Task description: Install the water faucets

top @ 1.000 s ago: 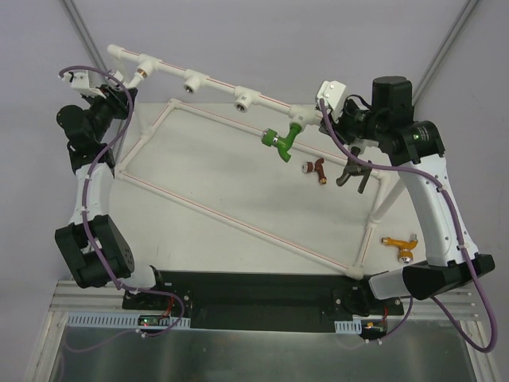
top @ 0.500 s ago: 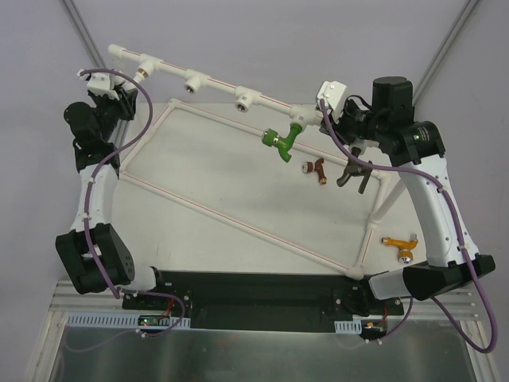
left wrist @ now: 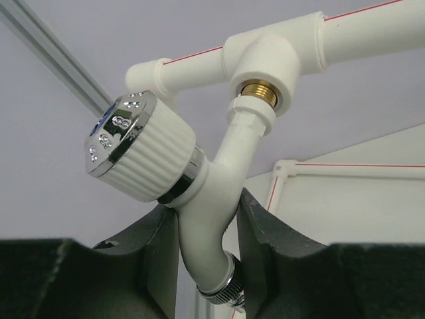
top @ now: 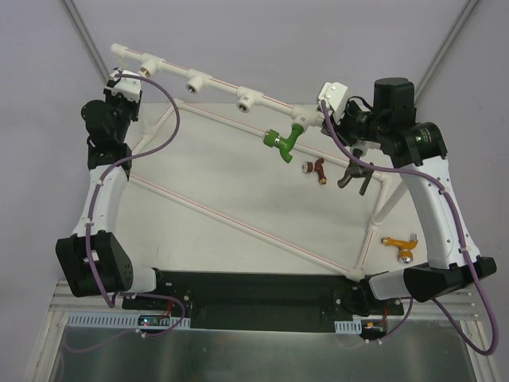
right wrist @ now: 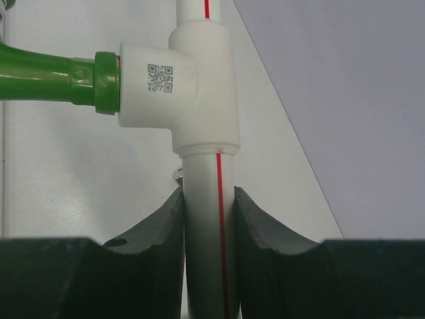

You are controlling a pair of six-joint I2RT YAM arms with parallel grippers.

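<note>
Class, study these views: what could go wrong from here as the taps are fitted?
Brass thread shows between the white faucet and its tee fitting; if the left gripper lets go, it may sit loose. The right gripper steadies the pipe; a slip could twist it. The orange faucet lies beside the right arm and might get knocked.

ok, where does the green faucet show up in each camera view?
Top external: right of centre, the green faucet hangs off the far pipe.
Right wrist: upper left edge, its stem going into the tee fitting.
Left wrist: not in it; only the white faucet shows.
Shared landmark: the white pipe with the red line, in all three views.
</note>
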